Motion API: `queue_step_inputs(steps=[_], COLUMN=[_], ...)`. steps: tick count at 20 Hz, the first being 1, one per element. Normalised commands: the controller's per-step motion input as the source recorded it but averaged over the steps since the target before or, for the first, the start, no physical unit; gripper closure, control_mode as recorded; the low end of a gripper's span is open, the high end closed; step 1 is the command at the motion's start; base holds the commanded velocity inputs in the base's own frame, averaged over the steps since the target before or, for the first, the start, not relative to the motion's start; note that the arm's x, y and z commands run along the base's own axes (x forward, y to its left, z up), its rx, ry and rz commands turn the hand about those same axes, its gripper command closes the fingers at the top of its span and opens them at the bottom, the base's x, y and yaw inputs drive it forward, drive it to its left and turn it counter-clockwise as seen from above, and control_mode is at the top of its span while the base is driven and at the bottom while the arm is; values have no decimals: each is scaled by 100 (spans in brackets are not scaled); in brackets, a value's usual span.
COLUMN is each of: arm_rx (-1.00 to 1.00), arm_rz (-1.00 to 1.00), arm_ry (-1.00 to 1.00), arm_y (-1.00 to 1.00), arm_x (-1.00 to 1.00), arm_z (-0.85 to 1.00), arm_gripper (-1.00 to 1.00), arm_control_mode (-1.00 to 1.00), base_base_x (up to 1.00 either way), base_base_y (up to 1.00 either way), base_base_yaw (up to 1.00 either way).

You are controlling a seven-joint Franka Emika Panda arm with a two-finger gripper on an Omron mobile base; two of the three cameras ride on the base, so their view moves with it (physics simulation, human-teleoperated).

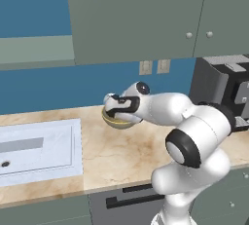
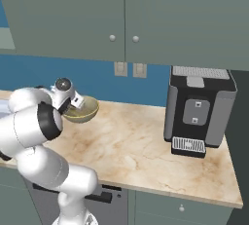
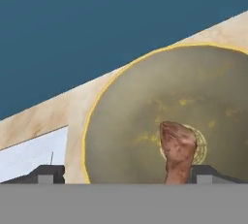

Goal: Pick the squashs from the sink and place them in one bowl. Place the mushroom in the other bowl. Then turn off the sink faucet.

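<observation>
My gripper (image 1: pixel 115 113) hangs open just above the olive-tan bowl (image 1: pixel 120 123), which stands on the counter near the back wall. From the right base view, the gripper (image 2: pixel 73 105) dips over the near rim of the bowl (image 2: pixel 87 112). In the hand view the reddish-brown mushroom (image 3: pixel 178 146) lies on the bowl's (image 3: pixel 131 116) yellowish floor, close to the right fingertip (image 3: pixel 209 173), and my gripper (image 3: pixel 127 176) stands wide with neither tip touching it. The sink (image 1: pixel 73 146) lies to the left of the bowl. The squashs and the sink faucet are out of view.
A dark coffee machine (image 2: pixel 200 109) stands on the marble counter (image 2: pixel 131 146) to the right, also seen at the right edge of the left base view (image 1: pixel 221 90). Grey-green wall cabinets (image 1: pixel 136 14) hang overhead. A corner of the sink rim (image 3: pixel 29 152) lies left of the bowl.
</observation>
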Motion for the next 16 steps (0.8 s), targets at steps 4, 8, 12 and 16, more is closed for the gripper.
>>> queue_step_inputs(steps=[4, 8, 12, 16], arm_rx=[-11, -1, -12, 0], arm_rz=[28, 3, 10, 0], arm_ry=[0, -1, -7, -10], arm_y=[-15, 0, -28, 0], arm_x=[7, 1, 1, -87], arm_z=[-8, 0, -29, 22], arm_gripper=[-100, -100, -100, -100], arm_control_mode=[-100, -100, -100, -100], base_base_x=[0, 0, 0, 0], base_base_y=[0, 0, 0, 0], base_base_yaw=[0, 0, 0, 0])
